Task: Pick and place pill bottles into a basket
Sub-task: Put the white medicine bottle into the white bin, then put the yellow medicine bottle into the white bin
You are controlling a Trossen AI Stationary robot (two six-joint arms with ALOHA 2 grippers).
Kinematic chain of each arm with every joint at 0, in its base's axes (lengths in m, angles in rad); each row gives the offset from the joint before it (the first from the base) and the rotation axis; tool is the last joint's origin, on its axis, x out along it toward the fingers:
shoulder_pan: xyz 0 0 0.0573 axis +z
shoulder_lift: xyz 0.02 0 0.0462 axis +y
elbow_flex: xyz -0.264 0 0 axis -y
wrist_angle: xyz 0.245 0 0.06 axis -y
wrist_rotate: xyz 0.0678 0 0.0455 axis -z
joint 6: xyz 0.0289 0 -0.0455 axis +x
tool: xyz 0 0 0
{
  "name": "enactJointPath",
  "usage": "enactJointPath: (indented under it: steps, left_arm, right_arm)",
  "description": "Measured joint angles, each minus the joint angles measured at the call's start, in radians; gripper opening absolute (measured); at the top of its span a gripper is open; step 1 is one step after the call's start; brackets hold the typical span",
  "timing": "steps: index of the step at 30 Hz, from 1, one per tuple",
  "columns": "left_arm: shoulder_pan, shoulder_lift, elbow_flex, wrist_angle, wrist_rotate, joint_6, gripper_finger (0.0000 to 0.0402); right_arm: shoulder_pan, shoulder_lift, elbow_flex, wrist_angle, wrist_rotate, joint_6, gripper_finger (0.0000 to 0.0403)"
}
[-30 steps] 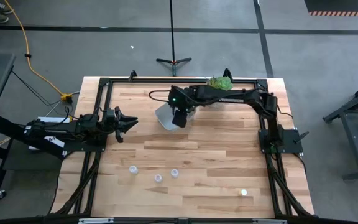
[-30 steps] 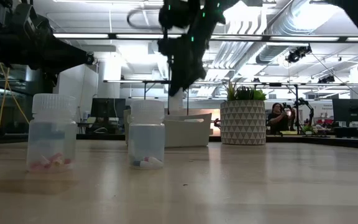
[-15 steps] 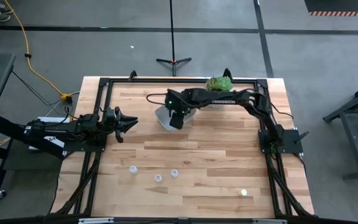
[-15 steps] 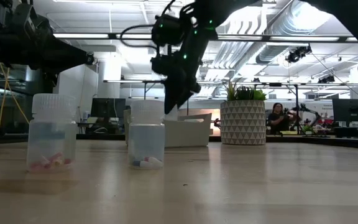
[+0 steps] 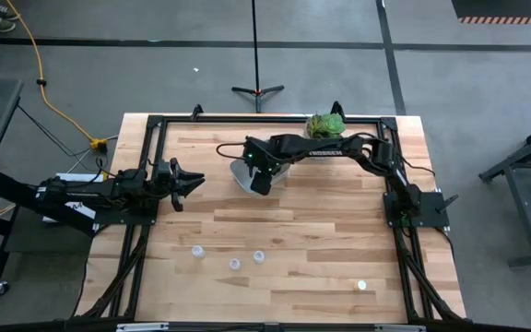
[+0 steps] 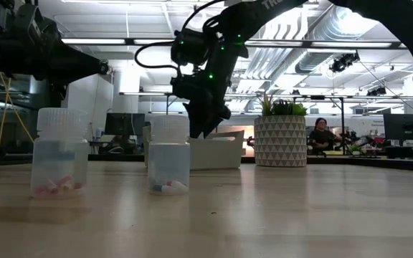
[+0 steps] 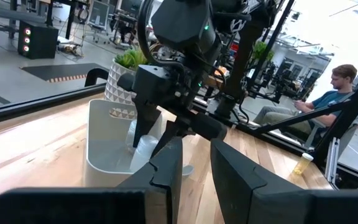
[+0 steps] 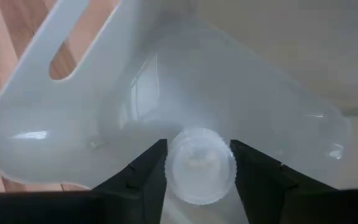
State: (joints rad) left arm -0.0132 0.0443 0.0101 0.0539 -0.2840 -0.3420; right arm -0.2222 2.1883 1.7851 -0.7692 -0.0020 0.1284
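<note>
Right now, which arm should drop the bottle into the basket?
The right. Its pincer already holds a bottle over the basket, while the left pincer waits empty off to the side.

Wooden table (image 5: 321, 231): basket (image 5: 243, 175), plant pot (image 5: 325, 123), four pill bottles (image 5: 235, 264) standing on top.

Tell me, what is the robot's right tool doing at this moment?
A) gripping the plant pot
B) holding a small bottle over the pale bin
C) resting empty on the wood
B: the right tool grips a capped pill bottle above the basket.
</note>
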Motion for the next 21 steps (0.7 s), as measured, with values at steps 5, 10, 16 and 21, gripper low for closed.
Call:
enactJointPath:
  steps: [5, 10, 16, 21]
  left_arm:
    - [0.000, 0.000, 0.000, 0.000, 0.000, 0.000, 0.0120]
    - [0.000, 0.000, 0.000, 0.000, 0.000, 0.000, 0.0120]
    - [0.000, 0.000, 0.000, 0.000, 0.000, 0.000, 0.0120]
    - [0.000, 0.000, 0.000, 0.000, 0.001, 0.000, 0.0120]
  right_arm:
    - [0.000, 0.000, 0.000, 0.004, -0.013, 0.002, 0.0208]
    - [-0.009, 0.000, 0.044, -0.057, -0.057, 0.011, 0.0229]
    - [-0.013, 0.000, 0.248, -0.180, 0.018, -0.056, 0.0228]
    - [0.001, 0.000, 0.464, -0.245, -0.013, -0.117, 0.0215]
